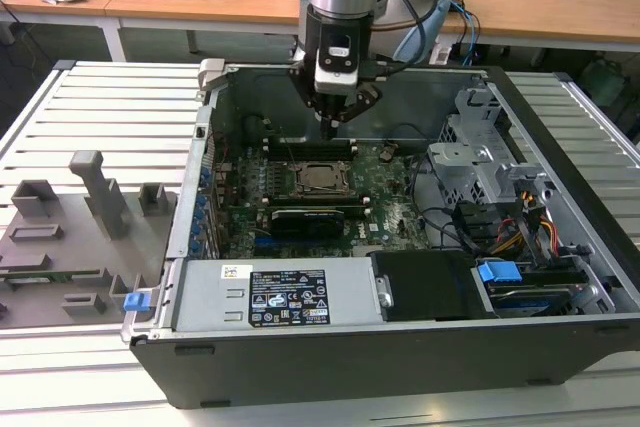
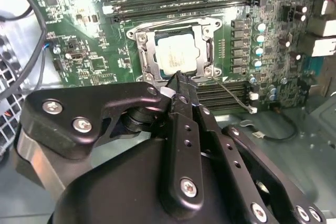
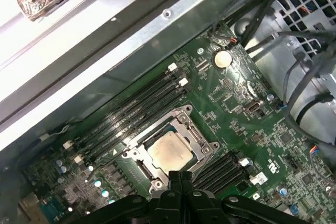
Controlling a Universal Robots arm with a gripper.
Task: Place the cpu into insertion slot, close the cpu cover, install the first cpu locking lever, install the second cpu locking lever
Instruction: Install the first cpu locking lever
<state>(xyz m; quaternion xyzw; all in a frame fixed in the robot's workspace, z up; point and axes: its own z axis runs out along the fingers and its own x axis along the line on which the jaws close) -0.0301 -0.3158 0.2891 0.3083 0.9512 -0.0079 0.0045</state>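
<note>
zero gap between gripper (image 1: pixel 330 130) tips, empty; hovers at twelve o'clock of the cpu (image 1: pixel 322 179) in the exterior view. lies flat in the insertion slot (image 3: pixel 143 167), metal top up, square, no long axis.

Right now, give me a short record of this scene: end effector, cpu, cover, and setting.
end effector: fingers shut, hanging above the socket
cpu: seated in the insertion slot, pale top facing up
cpu cover: down flat, framing the chip
setting: green motherboard inside an open computer case
</note>
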